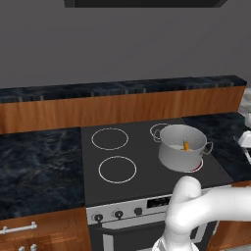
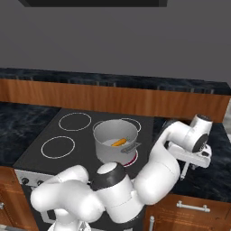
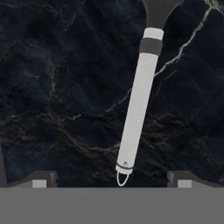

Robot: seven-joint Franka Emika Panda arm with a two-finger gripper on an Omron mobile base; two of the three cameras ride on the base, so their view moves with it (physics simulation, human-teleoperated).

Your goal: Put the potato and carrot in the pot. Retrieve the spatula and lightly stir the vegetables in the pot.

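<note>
Now the stove [image 1: 137,162] carries the pot [image 1: 182,147] on its front right burner, with the carrot [image 1: 186,145] inside. Right of the stove, on the dark counter [image 3: 65,87], lies the spatula [image 3: 138,100], white-handled. Above it hangs the gripper [image 3: 111,180], jaws spread wide, one fingertip on either side of the handle's end, grasping nothing.

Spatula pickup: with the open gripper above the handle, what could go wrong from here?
1. The gripper sits over the loop end of the spatula, so a grasp there could let it tip or slip.
2. The handle lies slanted between the fingers, so closing may twist it.
3. The pot with the carrot stands nearby; a swing could knock it.
</note>
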